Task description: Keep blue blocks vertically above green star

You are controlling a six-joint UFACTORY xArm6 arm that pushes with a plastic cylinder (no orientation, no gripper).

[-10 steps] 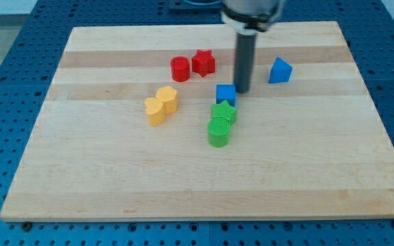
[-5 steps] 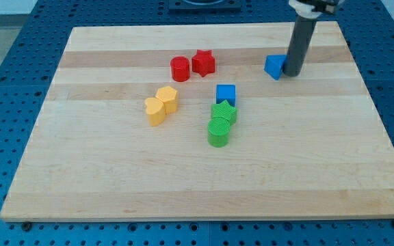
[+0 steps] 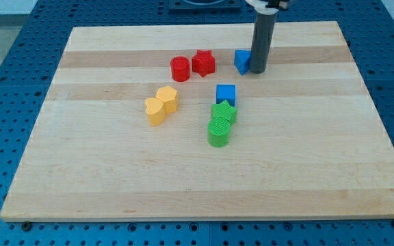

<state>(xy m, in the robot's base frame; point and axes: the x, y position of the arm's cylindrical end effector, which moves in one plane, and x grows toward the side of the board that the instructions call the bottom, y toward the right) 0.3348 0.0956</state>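
Observation:
The green star (image 3: 224,111) lies near the board's middle, with a green cylinder (image 3: 218,131) touching it from below. A blue cube (image 3: 226,93) sits right against the star's upper edge. A second blue block (image 3: 242,61), partly hidden by the rod, lies higher up and slightly to the right. My tip (image 3: 258,70) is pressed against that blue block's right side.
A red cylinder (image 3: 180,69) and a red star (image 3: 203,63) sit side by side left of the upper blue block. Two yellow blocks (image 3: 161,104) lie touching at the left of the green pair. The wooden board (image 3: 115,178) ends near the view's top.
My tip went right past the far blue block, then swept left, pushing that block leftward toward the red star. The blue cube, green, red and yellow blocks stayed put.

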